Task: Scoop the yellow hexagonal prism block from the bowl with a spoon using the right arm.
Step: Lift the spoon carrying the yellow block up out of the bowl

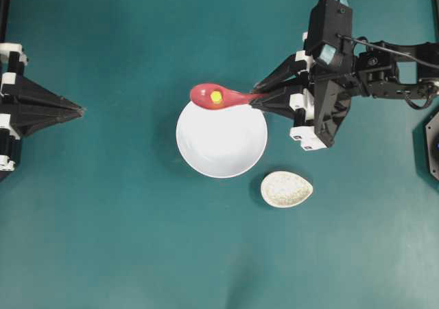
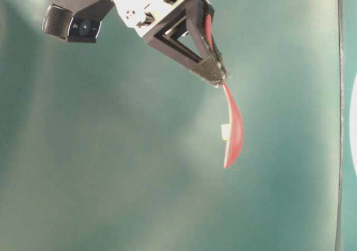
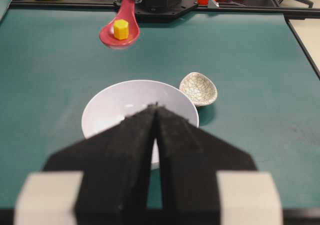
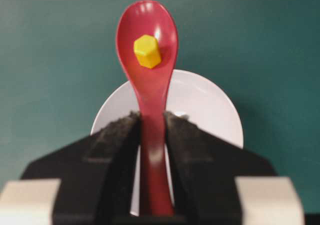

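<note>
Above the bowl point(image 1: 221, 141), at its far rim in the overhead view, my right hand point(image 1: 255, 97) is clamped on the handle of the spoon point(image 1: 223, 97). Both pads point(image 4: 117, 135) press the handle from either side, as the right wrist view shows. The yellow hexagonal prism block point(image 1: 216, 97) sits in the spoon's scoop, clear of the bowl. The scoop hangs lifted off the counter point(image 1: 103, 240), with the bowl's white inside showing beneath and behind it in the right wrist view.

Beside the bowl, on its near right side in the overhead view, the speckled spoon rest point(image 1: 286, 189) lies just apart from the bowl's rim, not touching it.

Well to the left of the bowl, my left hand point(image 1: 81, 108) is drawn back, its fingers closed together tip to tip with nothing between them. The left wrist view confirms this: the two black pads point(image 3: 135, 135) meet at a point aimed toward the bowl.
</note>
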Controlling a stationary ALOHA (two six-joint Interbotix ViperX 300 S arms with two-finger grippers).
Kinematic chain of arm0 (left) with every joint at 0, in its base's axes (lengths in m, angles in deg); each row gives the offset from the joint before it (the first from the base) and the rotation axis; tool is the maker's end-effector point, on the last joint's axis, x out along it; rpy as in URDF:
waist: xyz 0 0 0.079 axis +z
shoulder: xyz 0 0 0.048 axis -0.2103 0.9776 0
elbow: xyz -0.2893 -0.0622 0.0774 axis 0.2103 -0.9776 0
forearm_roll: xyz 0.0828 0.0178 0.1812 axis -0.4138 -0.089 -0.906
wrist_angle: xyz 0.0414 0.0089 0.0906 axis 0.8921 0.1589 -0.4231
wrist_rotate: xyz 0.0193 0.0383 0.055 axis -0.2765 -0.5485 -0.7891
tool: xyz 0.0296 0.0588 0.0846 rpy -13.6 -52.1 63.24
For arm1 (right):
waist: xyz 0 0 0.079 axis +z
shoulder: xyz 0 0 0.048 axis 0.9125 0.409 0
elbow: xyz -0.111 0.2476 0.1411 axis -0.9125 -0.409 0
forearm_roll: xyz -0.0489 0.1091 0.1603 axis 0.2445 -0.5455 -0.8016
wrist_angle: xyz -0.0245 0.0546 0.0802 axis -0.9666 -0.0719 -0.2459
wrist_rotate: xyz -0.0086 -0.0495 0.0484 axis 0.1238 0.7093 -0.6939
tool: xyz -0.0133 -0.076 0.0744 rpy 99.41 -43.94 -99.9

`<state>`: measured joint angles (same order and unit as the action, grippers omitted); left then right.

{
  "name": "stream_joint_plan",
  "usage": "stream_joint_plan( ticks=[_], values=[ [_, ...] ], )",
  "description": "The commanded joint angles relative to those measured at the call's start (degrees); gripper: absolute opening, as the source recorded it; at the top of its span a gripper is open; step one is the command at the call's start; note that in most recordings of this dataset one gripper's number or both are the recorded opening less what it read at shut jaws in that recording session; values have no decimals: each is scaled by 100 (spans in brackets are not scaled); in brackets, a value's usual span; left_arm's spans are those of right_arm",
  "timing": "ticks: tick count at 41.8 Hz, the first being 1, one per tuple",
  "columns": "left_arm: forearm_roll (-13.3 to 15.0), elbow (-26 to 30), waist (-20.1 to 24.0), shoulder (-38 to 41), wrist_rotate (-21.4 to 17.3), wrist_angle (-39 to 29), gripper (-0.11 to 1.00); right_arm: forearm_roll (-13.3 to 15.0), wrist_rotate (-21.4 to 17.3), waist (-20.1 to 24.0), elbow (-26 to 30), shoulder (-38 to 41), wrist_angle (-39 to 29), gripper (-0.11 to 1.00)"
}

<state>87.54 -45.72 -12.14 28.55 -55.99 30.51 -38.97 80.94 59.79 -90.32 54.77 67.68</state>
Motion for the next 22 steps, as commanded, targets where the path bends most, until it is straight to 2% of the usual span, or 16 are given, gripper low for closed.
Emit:
stream_joint_plan(
  ticks=[1,22],
  values=[
    [-18,141,0,26,-9,44,0,0,0,18,62,-132,44,23],
    [-18,132,9,35,0,53,0,9,26,18,-149,-413,97,23]
  ],
)
